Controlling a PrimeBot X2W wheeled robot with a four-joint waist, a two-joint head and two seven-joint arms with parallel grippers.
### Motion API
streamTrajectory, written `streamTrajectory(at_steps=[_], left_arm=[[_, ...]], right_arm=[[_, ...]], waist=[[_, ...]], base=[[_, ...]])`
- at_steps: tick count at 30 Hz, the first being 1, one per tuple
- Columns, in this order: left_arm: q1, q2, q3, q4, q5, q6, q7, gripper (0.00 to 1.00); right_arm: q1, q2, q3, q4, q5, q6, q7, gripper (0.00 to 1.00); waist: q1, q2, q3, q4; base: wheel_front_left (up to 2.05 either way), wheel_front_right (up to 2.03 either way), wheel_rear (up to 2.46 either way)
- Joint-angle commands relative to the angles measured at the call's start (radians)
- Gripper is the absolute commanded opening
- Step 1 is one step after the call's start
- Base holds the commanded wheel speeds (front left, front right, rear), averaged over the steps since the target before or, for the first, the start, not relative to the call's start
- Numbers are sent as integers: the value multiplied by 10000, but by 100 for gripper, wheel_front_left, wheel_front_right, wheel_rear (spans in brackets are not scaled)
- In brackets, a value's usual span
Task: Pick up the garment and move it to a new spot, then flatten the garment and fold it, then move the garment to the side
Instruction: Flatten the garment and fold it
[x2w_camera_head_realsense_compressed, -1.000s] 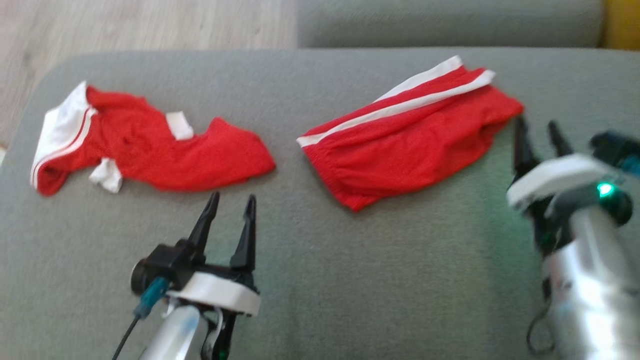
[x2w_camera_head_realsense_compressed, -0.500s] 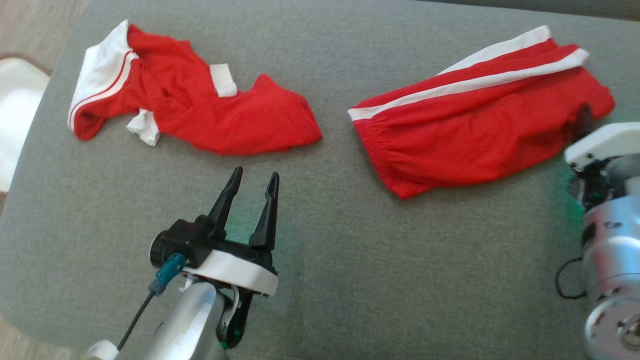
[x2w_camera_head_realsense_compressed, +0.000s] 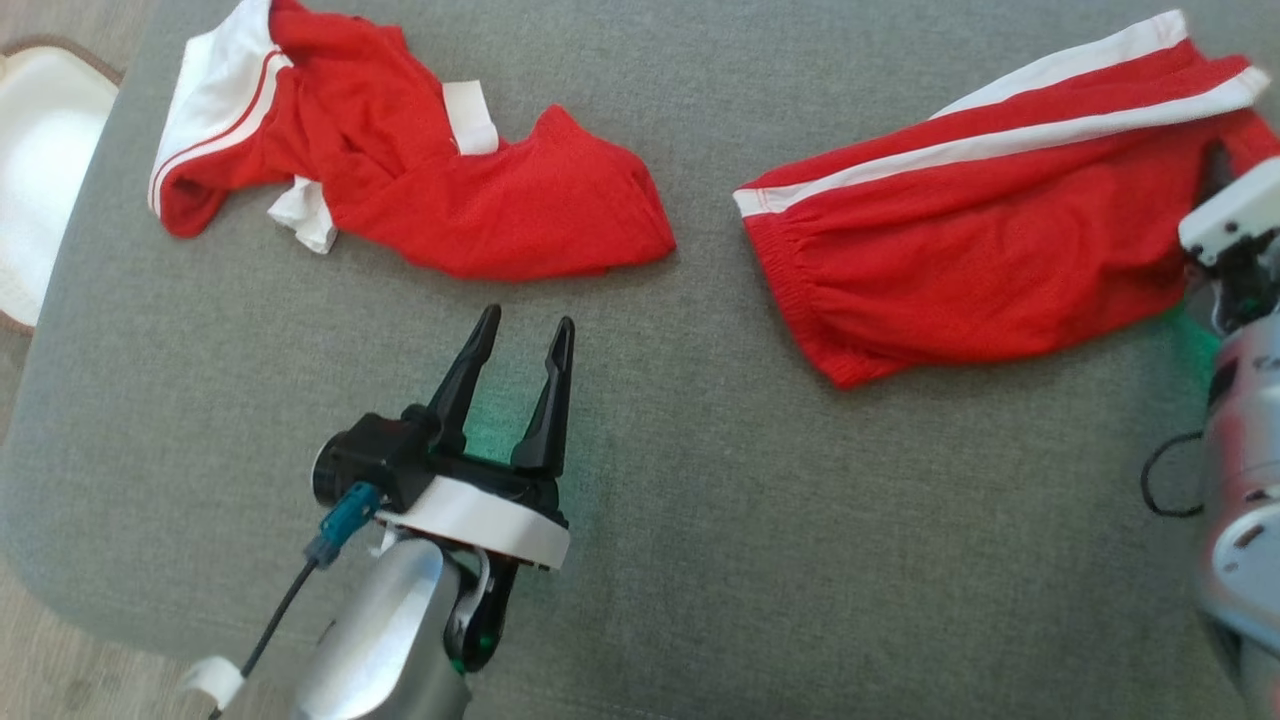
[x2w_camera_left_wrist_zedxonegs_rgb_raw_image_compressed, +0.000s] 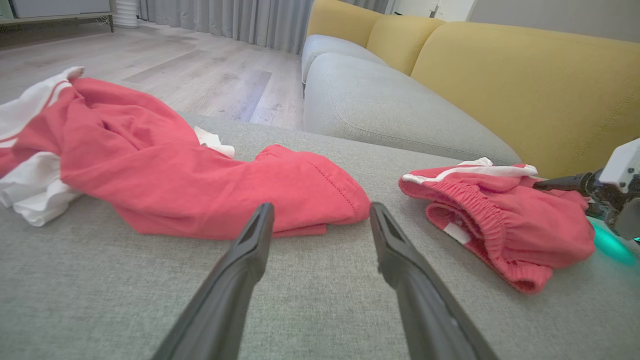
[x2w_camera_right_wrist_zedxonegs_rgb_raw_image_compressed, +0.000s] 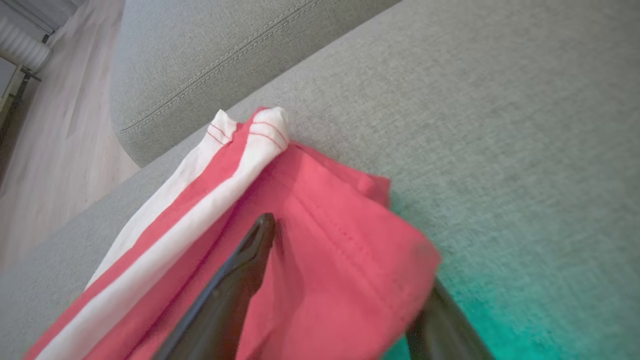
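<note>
Two red garments lie on the grey cushion (x2w_camera_head_realsense_compressed: 800, 560). A crumpled red shirt with white trim (x2w_camera_head_realsense_compressed: 420, 170) (x2w_camera_left_wrist_zedxonegs_rgb_raw_image_compressed: 165, 165) is at the left. Red shorts with white side stripes (x2w_camera_head_realsense_compressed: 980, 250) (x2w_camera_left_wrist_zedxonegs_rgb_raw_image_compressed: 500, 220) (x2w_camera_right_wrist_zedxonegs_rgb_raw_image_compressed: 320, 240) lie at the right. My left gripper (x2w_camera_head_realsense_compressed: 525, 328) (x2w_camera_left_wrist_zedxonegs_rgb_raw_image_compressed: 321, 209) hovers open and holds nothing, just short of the shirt's near hem. My right gripper (x2w_camera_right_wrist_zedxonegs_rgb_raw_image_compressed: 350, 270) is open at the shorts' right end, with one finger on top of the fabric and the other partly under the hem. Its white mount (x2w_camera_head_realsense_compressed: 1228, 212) shows at the right edge of the head view.
A white round thing with a brown rim (x2w_camera_head_realsense_compressed: 35, 170) sits on the floor left of the cushion. Behind it are a second grey cushion (x2w_camera_left_wrist_zedxonegs_rgb_raw_image_compressed: 380, 100) and a yellow sofa back (x2w_camera_left_wrist_zedxonegs_rgb_raw_image_compressed: 510, 80). Bare grey fabric stretches between and in front of the garments.
The head camera has tilted down and shifted, so the whole picture slid. My right gripper has advanced onto the shorts' right end. The left gripper stays open near the shirt.
</note>
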Motion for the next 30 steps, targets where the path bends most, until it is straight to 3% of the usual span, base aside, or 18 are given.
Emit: streamTrajectory(at_steps=[1, 3, 5, 17, 30], left_arm=[[-276, 50, 252, -276, 8, -45, -82, 100], [-319, 44, 270, -263, -26, -55, -82, 100], [-350, 40, 294, -240, -42, -60, -82, 100], [-83, 32, 484, -159, -62, -6, -82, 100], [685, 31, 580, -151, 97, 38, -82, 100]], right_arm=[[-182, 372, 62, 77, -146, -7, 236, 100], [-372, 416, 16, 163, -285, -7, 160, 100], [-541, 450, 65, 329, -339, -7, -46, 0], [-618, 269, 528, 1228, 415, -7, -2110, 0], [939, -478, 597, 1439, 1480, -7, -2883, 0]], waist=[[-1, 0, 58, 39], [-1, 0, 101, 48], [-1, 0, 112, 30], [-1, 0, -663, -683], [-1, 0, -1970, -1455]], base=[[0, 0, 0], [0, 0, 0], [0, 0, 0], [0, 0, 0], [0, 0, 0]])
